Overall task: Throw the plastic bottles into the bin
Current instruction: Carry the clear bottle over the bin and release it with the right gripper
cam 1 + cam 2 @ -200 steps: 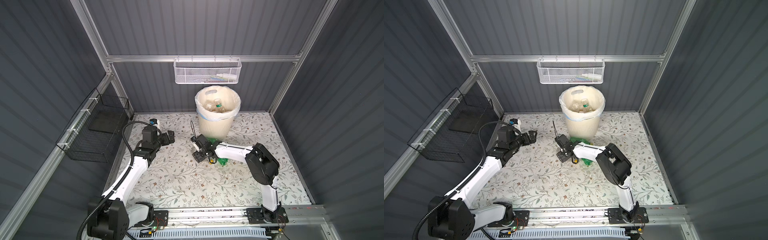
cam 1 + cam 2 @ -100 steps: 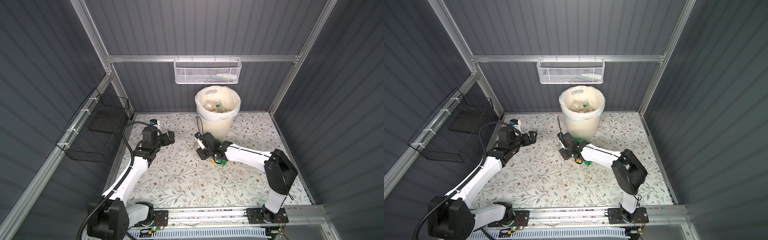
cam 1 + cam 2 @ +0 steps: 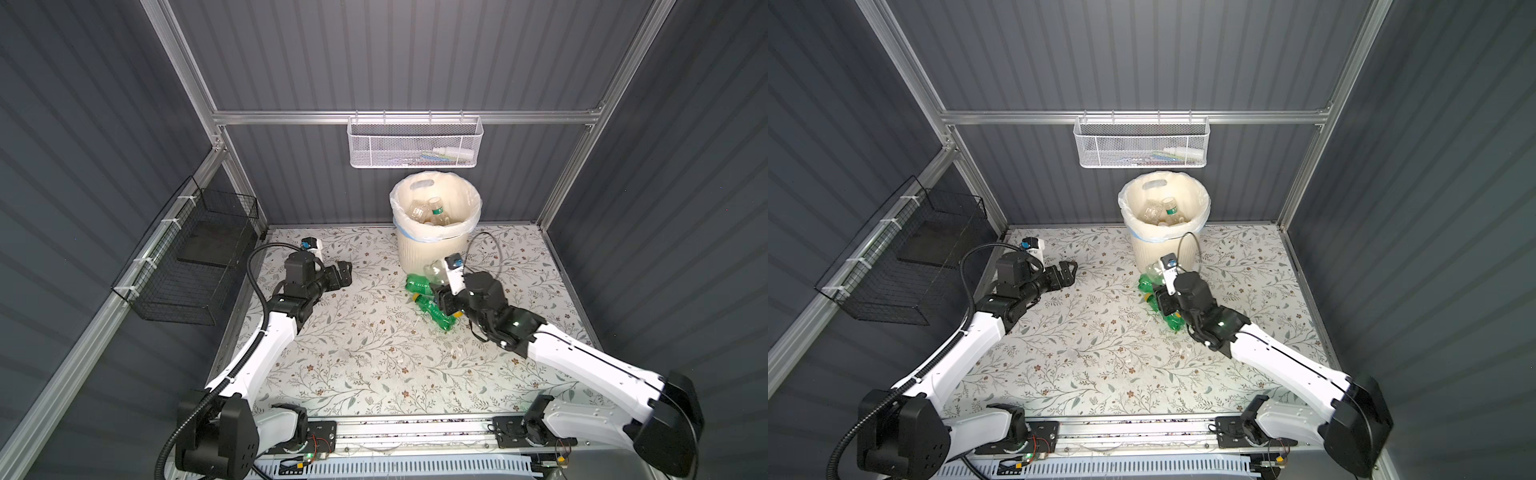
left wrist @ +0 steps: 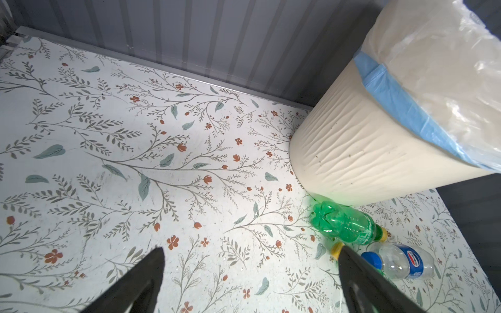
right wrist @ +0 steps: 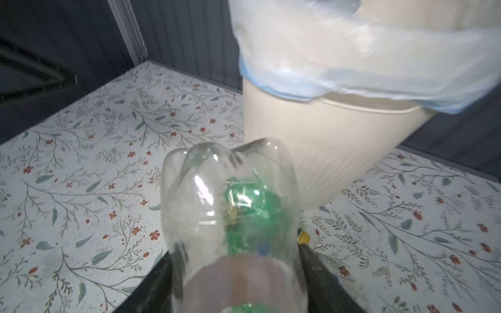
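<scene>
Now the right gripper [image 5: 235, 254] clasps a clear bottle [image 5: 230, 189] between its fingers, base pointing ahead at the bin [image 5: 325, 151], which stands just beyond and rises above it. Two green bottles [image 3: 420, 285] lie on the floor [image 3: 353, 353] at the bin's foot. The left gripper [image 4: 250, 249] hangs wide and empty, farther off.

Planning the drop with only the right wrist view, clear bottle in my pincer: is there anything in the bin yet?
Observer: Yes, in both top views several bottles lie inside the bin.
Operator: What's left on the table?
Observer: Two green bottles and a clear one with a blue cap, lying by the bin's base beside the right pincer and its clear bottle.
Operator: And the left pincer?
Observer: Open and empty, low over the table's left side, away from the bin.
</scene>
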Motion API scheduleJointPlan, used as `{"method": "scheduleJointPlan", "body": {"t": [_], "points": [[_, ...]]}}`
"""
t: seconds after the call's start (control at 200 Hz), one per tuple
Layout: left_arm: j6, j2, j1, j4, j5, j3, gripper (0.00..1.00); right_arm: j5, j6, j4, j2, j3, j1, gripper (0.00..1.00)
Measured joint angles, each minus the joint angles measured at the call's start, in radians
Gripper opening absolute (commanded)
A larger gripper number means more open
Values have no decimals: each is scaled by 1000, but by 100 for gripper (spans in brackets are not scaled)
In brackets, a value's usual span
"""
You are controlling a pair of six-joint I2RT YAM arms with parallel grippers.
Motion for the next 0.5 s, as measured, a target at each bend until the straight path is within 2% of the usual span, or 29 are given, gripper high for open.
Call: {"method": "scheduleJointPlan", "body": {"t": [0.275, 0.495], "points": [[-4, 32, 0, 39, 107, -1, 100, 90, 34, 116, -328, -185, -145, 61], [-11, 35, 0, 69, 187, -2, 100, 146, -5, 192, -468, -229, -179, 61]]}}
